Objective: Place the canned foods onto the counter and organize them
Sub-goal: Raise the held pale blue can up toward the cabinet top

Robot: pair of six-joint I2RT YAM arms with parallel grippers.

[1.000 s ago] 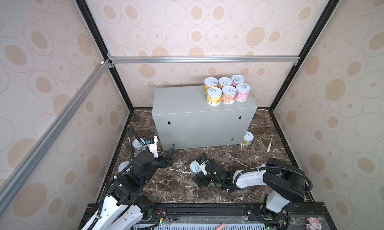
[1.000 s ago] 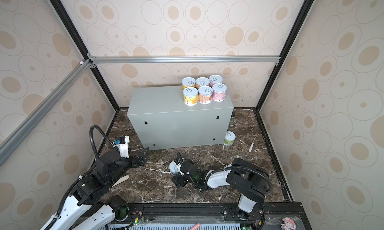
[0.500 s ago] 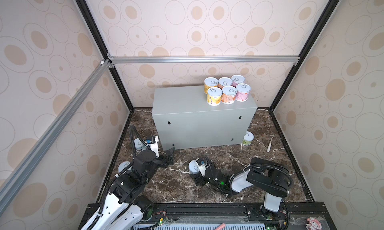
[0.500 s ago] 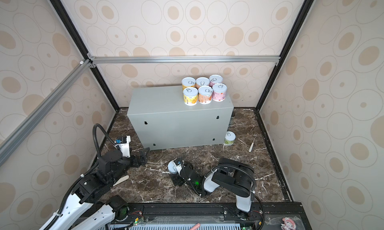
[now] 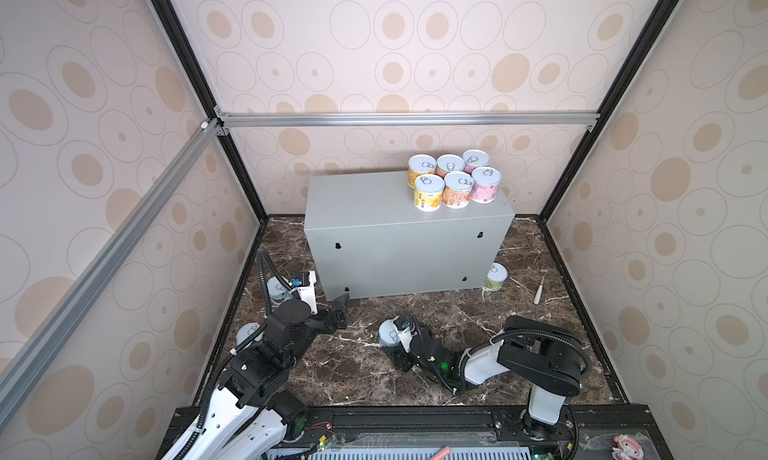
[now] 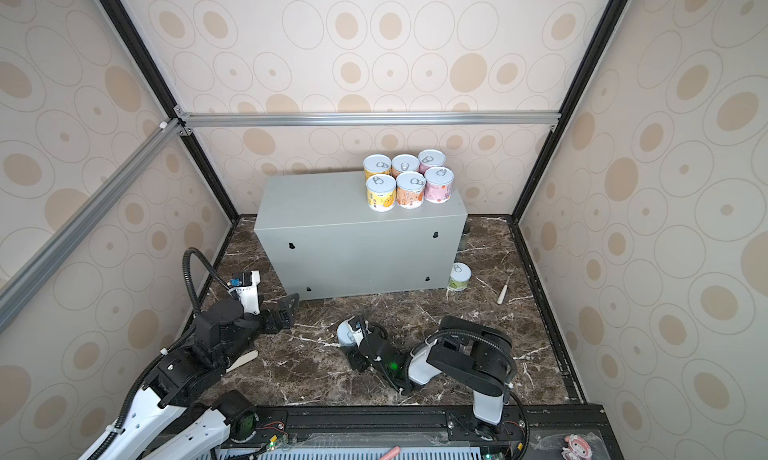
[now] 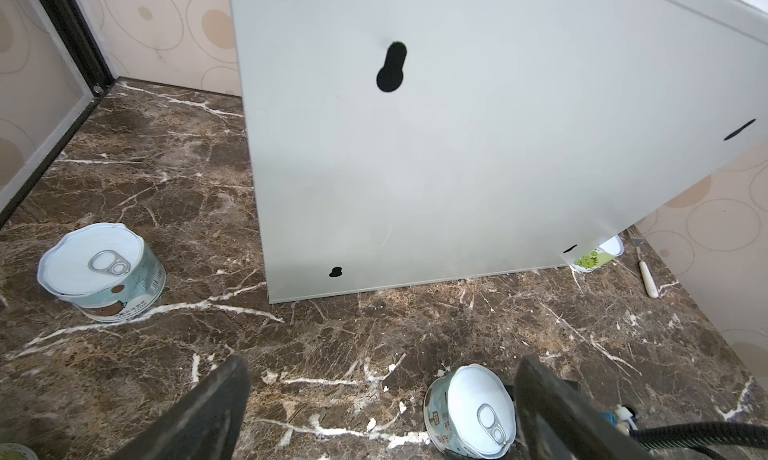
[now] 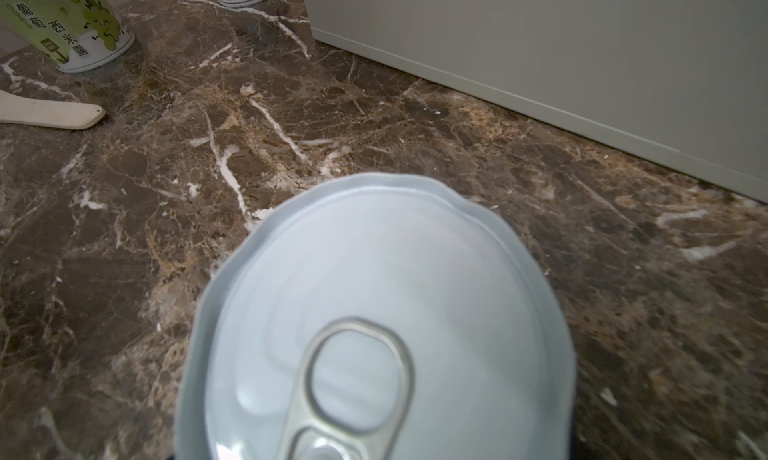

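moved: right gripper (image 5: 395, 343) nudged in on teal can (image 5: 386, 332); can't tell if clamped
teal can: upright, lid up
left gripper (image 7: 382, 366): jaws apart
counter (image 5: 407, 245): behind, centre frame

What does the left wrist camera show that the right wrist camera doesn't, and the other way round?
Left wrist only: the open left end effector, keyhole holes in the counter, a green-labelled can half hidden behind the counter's corner, and a fork. Right wrist only: a cream flat utensil and the grape label of a green can near it. Both: the counter, the marble floor, and the pale teal can at the right end effector, its lid filling the right wrist view.
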